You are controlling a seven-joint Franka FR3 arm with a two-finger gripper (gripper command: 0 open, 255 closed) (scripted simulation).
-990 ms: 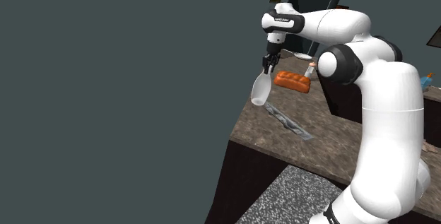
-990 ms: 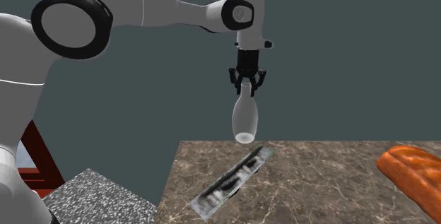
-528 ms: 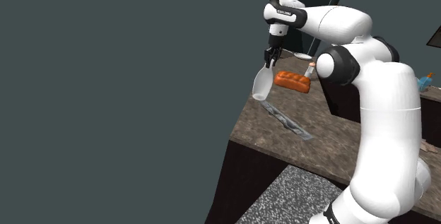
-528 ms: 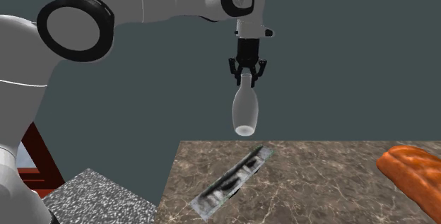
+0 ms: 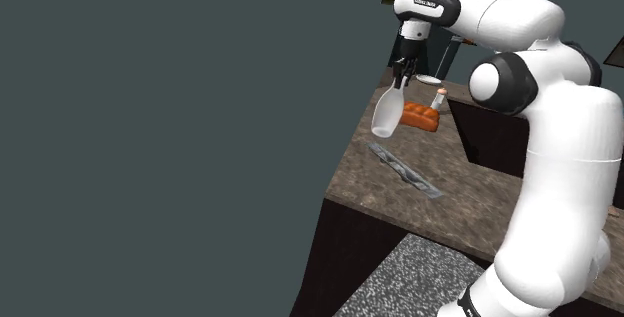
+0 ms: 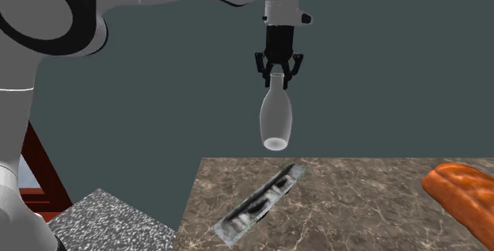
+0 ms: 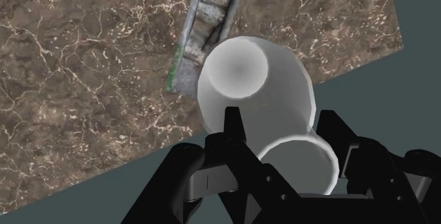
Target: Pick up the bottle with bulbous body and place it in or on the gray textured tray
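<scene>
One white bottle [image 6: 275, 119] hangs neck-up, gripper [image 6: 277, 75] fingers clamped on neck. Bottle above one end of grey tray [image 6: 261, 200], not touching. Orange loaf [image 6: 463, 198] well apart from tray.

An orange loaf [image 5: 424, 118] lies on the brown marbled counter [image 5: 480, 195] (small shaker [image 5: 440, 96] beside it).

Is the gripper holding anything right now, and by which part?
Yes: the black two-finger gripper is shut on the whitish bulbous bottle, clasping its narrow neck. The rounded body hangs free below, clear of the brown marbled counter.
</scene>
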